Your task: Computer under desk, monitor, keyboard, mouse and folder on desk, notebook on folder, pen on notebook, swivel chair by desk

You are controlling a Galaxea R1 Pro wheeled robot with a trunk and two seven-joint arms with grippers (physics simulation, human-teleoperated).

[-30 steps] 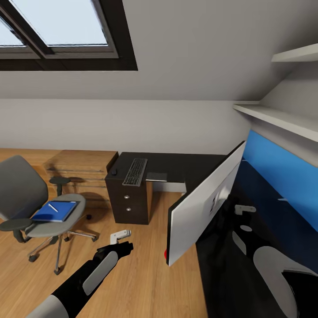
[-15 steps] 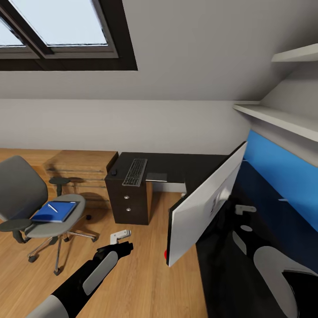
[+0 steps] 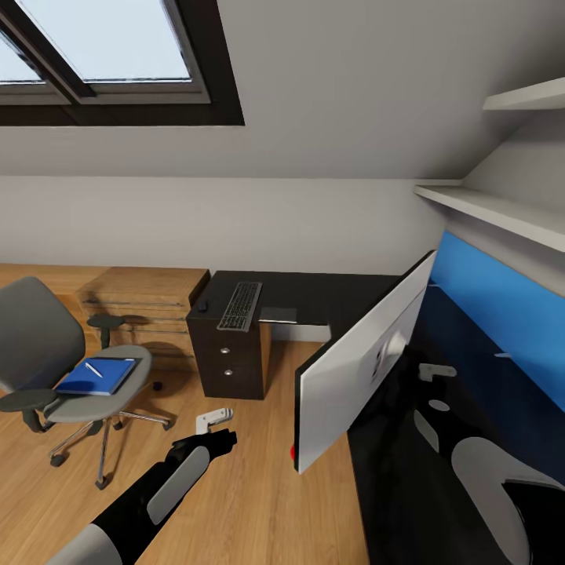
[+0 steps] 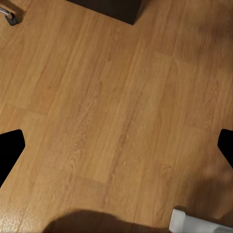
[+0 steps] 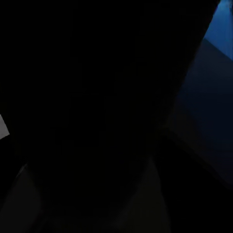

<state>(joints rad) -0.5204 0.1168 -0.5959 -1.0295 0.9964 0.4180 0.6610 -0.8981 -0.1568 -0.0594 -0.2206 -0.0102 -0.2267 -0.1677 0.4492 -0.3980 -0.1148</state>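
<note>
The monitor (image 3: pixel 353 377) hangs tilted over the black desk (image 3: pixel 314 292), white back toward me and red dot (image 3: pixel 293 453) low. My right gripper (image 3: pixel 435 370) is behind it, shut on the monitor; the right wrist view is almost black. The keyboard (image 3: pixel 240 304) and the small black mouse (image 3: pixel 202 305) lie on the desk's far left end. The swivel chair (image 3: pixel 47 345) stands on the left, apart from the desk. On its seat lies the blue folder (image 3: pixel 100 375) with the pen (image 3: pixel 94 369) on top. My left gripper (image 3: pixel 213 420) (image 4: pixel 116 145) hangs open over bare floor. The notebook and computer are out of view.
A dark drawer pedestal (image 3: pixel 227 361) stands under the desk's left end, with an oak drawer unit (image 3: pixel 145 302) beside it. The blue back panel (image 3: pixel 502 314) and white shelves (image 3: pixel 502 212) run along the right. Oak floor (image 3: pixel 259 486) lies between the chair and the desk.
The monitor has swung slightly, its near upper corner rising and shifting left. The left arm, chair and desk items have not moved.
</note>
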